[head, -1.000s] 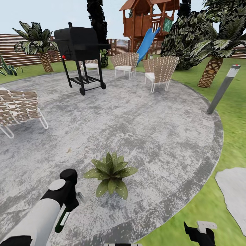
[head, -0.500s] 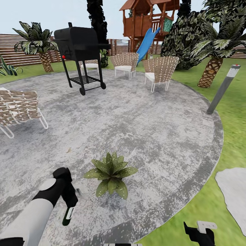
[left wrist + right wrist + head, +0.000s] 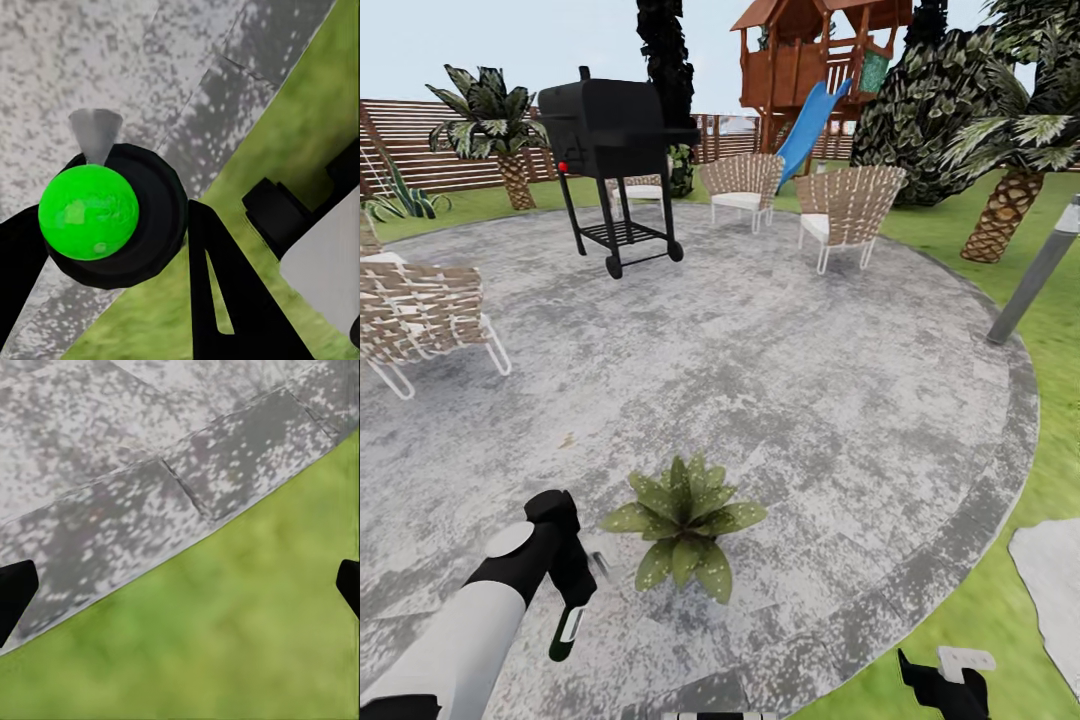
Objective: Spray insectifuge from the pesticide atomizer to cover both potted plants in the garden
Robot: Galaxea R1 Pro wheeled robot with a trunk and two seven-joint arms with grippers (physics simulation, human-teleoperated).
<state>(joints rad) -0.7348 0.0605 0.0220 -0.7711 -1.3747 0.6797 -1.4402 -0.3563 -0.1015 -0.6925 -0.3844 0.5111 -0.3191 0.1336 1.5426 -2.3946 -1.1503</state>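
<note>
1. A round grey patio (image 3: 760, 380) takes up most of the head view. Its curved edge runs down the right side to the bottom centre, where it meets the green lawn (image 3: 1050, 420).
2. The middle of the patio is open paving. A black grill (image 3: 615, 150) and woven chairs (image 3: 840, 215) stand along the upper part of the frame.
3. A wooden fence (image 3: 420, 150), palms and a play tower line the top.
4. One potted plant (image 3: 682, 522) sits on the paving at lower centre.
5. At lower left, the left gripper (image 3: 572, 590) pinches the pesticide atomizer (image 3: 568, 630), just beside the plant.
6. At the bottom right, the right gripper (image 3: 945, 685) is over the grass; in its wrist view the fingertips (image 3: 15, 592) are spread wide.
</note>
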